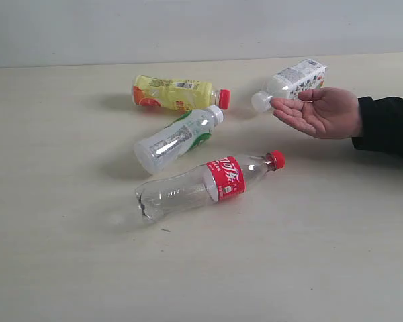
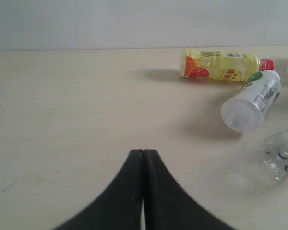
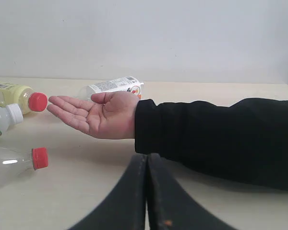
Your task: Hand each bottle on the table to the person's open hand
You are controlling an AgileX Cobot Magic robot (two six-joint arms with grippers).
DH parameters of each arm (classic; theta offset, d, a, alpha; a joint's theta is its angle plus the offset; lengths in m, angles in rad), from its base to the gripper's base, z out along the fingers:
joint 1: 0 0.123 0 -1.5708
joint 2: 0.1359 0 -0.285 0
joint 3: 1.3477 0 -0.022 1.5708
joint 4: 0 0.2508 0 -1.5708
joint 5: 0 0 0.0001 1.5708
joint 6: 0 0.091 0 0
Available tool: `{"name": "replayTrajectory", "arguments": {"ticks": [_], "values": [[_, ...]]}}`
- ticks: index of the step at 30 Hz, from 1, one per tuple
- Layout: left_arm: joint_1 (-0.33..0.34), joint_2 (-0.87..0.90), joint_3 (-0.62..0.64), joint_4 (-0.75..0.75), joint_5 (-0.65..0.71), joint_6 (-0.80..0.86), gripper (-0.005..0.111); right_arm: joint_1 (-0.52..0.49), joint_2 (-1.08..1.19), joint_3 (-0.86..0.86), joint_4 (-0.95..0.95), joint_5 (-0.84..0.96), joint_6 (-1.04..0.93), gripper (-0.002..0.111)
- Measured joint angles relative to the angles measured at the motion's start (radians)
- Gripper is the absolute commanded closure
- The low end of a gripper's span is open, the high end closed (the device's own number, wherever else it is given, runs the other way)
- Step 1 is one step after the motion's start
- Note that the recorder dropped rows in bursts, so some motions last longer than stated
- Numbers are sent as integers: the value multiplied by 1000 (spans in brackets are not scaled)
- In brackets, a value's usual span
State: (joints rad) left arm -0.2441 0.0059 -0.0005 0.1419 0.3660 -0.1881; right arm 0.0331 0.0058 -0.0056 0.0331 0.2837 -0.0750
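Observation:
Several bottles lie on the pale table point(image 1: 67, 255). The clear bottle with red label and cap point(image 1: 208, 182) is nearest the front. A whitish bottle with a green label point(image 1: 178, 139) lies behind it, then a yellow bottle with a red cap point(image 1: 178, 93). Another whitish bottle point(image 1: 292, 82) lies at the back right, just behind the person's open hand point(image 1: 319, 112), which is held palm up from a black sleeve point(image 1: 389, 124). Neither gripper shows in the exterior view. My left gripper point(image 2: 143, 152) is shut and empty, well short of the bottles. My right gripper point(image 3: 147, 156) is shut and empty, well short of the sleeve.
A pale wall point(image 1: 201, 27) runs behind the table's far edge. The person's forearm point(image 3: 221, 136) stretches across the table on the right side, in front of my right gripper.

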Motion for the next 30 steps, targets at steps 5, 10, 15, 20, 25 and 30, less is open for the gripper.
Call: {"name": "replayTrajectory", "arguments": {"ticks": [5, 10, 15, 20, 25, 30], "values": [[0, 0, 0, 8, 0, 0, 107, 0, 0, 0, 0, 0, 0, 108], [0, 0, 2, 3, -75, -10, 107, 0, 0, 0, 0, 0, 0, 108], [0, 0, 4, -57, -327, -130, 107, 0, 0, 0, 0, 0, 0, 108], [0, 0, 4, -67, -471, -344, 107, 0, 0, 0, 0, 0, 0, 108], [0, 0, 4, -71, -591, -404, 107, 0, 0, 0, 0, 0, 0, 108], [0, 14, -34, -86, -742, -409, 107, 0, 0, 0, 0, 0, 0, 108]]}}
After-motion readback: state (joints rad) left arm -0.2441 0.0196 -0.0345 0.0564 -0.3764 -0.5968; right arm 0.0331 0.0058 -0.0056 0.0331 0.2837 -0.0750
